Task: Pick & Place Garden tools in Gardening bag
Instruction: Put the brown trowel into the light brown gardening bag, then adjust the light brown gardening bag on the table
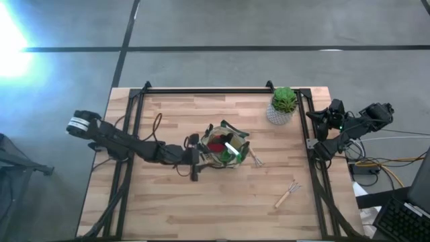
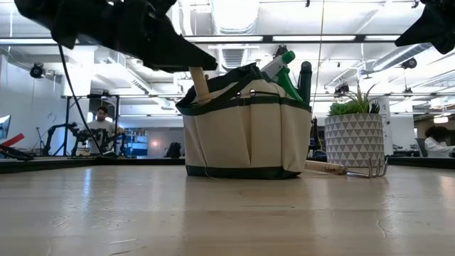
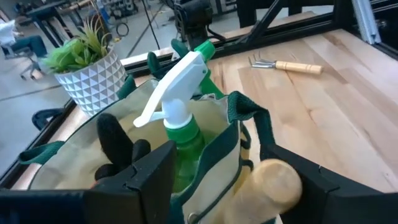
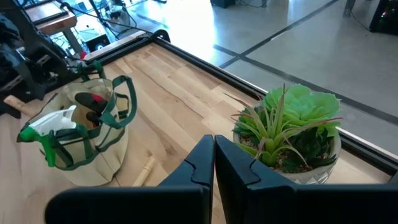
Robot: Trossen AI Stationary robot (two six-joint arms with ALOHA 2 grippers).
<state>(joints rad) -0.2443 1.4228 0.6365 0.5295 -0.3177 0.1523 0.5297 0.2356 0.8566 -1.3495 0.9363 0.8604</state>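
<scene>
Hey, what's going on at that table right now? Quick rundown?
Left gripper open at the gardening bag, wooden handle between its fingers. Right gripper shut, parked by potted plant. Two forks outside the bag.

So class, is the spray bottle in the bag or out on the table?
In. The spray bottle stands inside the gardening bag, its white trigger head poking above the rim.

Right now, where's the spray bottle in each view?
High view: spray bottle in the gardening bag, table centre.
Low view: bottle top sticking out above the bag's rim.
Left wrist view: white trigger head, centre.
Right wrist view: left side, in the bag.
Shared landmark: white-potted plant.
</scene>
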